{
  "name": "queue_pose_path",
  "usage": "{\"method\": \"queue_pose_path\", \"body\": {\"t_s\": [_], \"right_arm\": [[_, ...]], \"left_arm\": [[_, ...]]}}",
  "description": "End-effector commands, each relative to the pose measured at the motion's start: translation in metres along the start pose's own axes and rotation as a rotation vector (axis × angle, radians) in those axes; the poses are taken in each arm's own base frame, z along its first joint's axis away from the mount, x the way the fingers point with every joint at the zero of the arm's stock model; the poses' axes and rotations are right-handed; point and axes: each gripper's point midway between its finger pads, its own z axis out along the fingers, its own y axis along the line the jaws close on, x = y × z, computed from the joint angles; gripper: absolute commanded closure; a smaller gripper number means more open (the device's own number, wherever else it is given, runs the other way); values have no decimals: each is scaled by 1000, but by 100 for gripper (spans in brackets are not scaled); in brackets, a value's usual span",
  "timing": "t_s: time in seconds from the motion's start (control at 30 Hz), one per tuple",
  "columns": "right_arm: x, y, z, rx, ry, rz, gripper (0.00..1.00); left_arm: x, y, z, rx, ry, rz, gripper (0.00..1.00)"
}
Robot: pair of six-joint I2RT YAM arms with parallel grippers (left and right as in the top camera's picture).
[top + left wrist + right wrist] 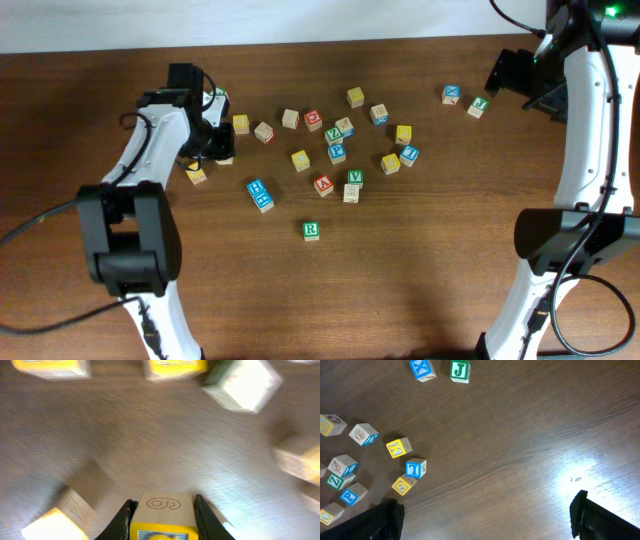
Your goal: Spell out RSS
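Blocks [337,152] with letters lie scattered over the table [450,260]. The green R [311,230] stands alone in front of the group, well apart from it. They look like small wooden cubes: light, stiff, not fragile, with flat and rather smooth faces. I judge the best hold is on two opposite side faces, taken squarely, so that the cube does not turn or slip out.

The left gripper [161,510] grasps the held cube [161,520] in this way, with a finger [121,521] against each side. Only the left wrist view shows this hold, and a curled mark on top that I cannot read surely. The overhead view hides it under the arm [150,150].

The right gripper [485,505] is spread wide with nothing between, over bare wood, not far from J [460,371] and X [422,369]. Only the overhead view shows the R.
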Motion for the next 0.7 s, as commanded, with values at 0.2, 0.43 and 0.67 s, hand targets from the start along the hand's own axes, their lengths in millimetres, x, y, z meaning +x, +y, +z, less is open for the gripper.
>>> {"method": "queue_pose_path", "body": {"t_s": [0.2, 0.43, 0.67], "right_arm": [[-1, -3, -5, 8, -14, -6, 2], [-1, -2, -5, 8, -14, -6, 2], [-1, -2, -5, 8, -13, -6, 2]], "left_arm": [[72, -176, -56, 281, 187, 6, 86], [134, -244, 1, 17, 163, -37, 85], [148, -230, 51, -178, 95, -74, 86]]}}
